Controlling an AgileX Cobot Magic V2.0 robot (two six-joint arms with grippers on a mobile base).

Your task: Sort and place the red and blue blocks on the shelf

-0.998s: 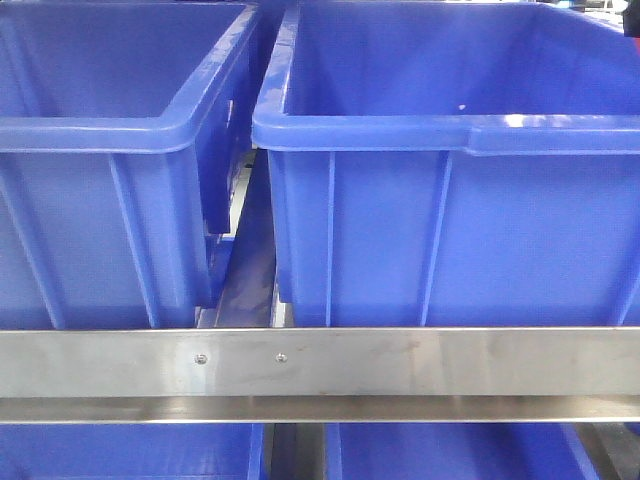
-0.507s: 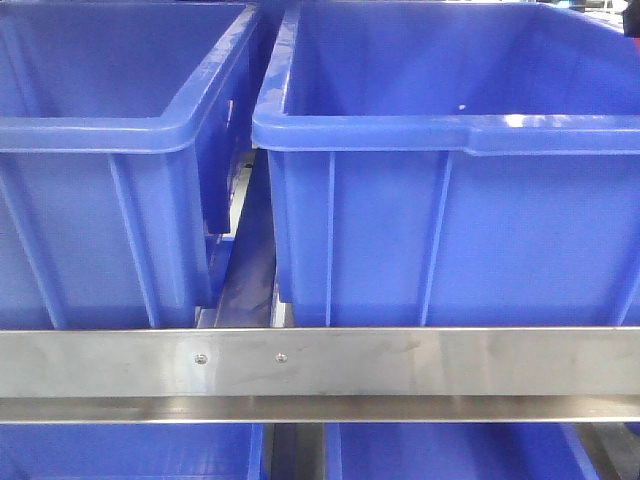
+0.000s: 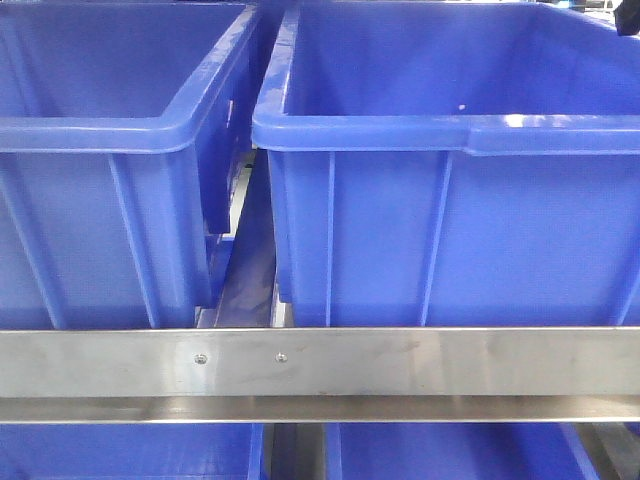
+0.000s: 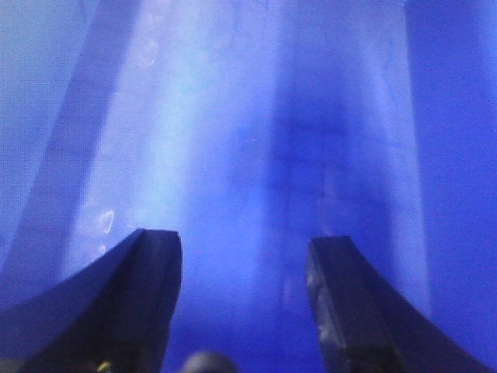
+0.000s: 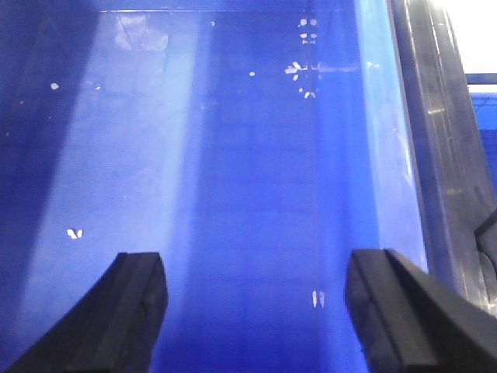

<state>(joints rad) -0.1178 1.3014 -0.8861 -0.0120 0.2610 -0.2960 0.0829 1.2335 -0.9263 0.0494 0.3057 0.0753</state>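
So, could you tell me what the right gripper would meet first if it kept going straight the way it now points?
Most likely the blue plastic surface filling its wrist view. The right gripper is open, with nothing between its fingers. No block lies in the way, though depth is hard to judge.

Two large blue plastic bins fill the front view side by side, the left bin (image 3: 100,170) and the right bin (image 3: 450,200) parted by a narrow gap. Further blue bins (image 3: 130,452) show along the bottom edge. Light glints off the right bin's rim. Ahead of the fingers in both wrist views lies glossy blue plastic (image 5: 233,194) with pale streaks of reflected light.
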